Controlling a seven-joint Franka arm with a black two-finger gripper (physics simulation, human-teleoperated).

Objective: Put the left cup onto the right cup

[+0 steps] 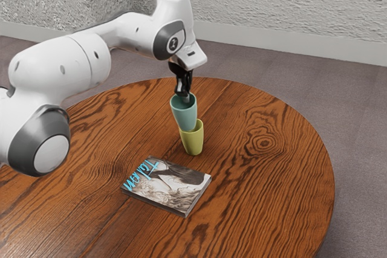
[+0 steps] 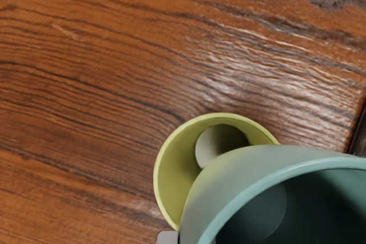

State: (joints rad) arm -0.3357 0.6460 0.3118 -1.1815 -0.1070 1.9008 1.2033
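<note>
Teal cup (image 1: 183, 112) pinched by its rim in my gripper (image 1: 184, 94), base at the green cup's (image 1: 192, 140) mouth, seemingly off-centre. I'd centre it over the green cup, lower straight, then release.

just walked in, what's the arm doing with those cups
The arm's gripper is pinching the rim of the teal cup and holds it right over the yellow-green cup, with the teal cup's base dipping into the lower cup's mouth. It has not let go yet. A magazine lies on the table nearby.
</note>
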